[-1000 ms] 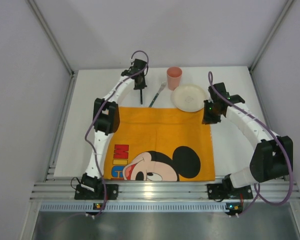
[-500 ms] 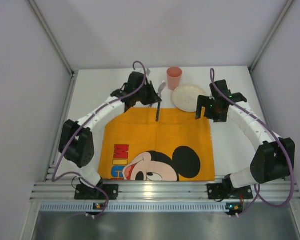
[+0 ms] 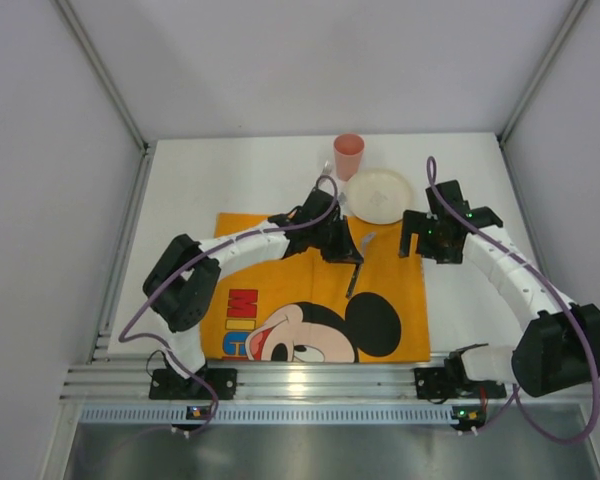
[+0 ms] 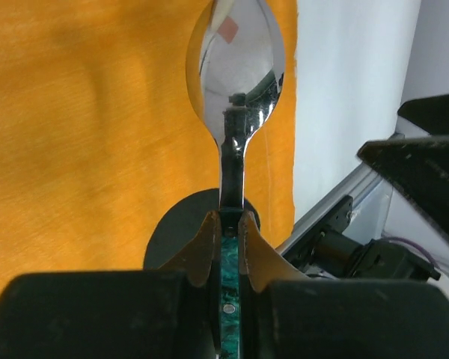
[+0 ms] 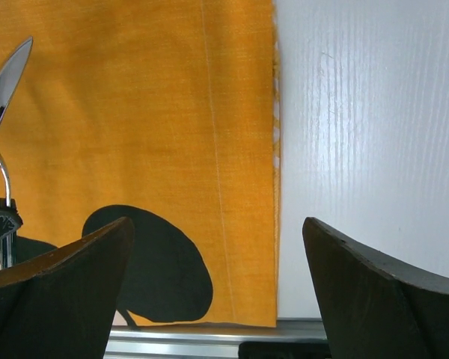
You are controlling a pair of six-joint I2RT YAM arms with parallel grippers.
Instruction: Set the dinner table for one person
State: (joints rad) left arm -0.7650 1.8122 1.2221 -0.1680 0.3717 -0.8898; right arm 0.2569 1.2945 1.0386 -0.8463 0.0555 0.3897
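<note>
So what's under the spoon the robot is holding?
The orange mat, with a black patch of its picture below the handle. The left gripper holds the spoon over it. The table shows beside the mat, but the part underneath is covered.

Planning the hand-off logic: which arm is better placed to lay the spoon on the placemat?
Left. The left tool is shut on the spoon, over the orange placemat. The right tool is open and empty, above the placemat's right edge.

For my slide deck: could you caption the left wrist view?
Left claw pinching a shiny metal spoon by its green handle, bowl forward, over the orange cloth placemat.
</note>
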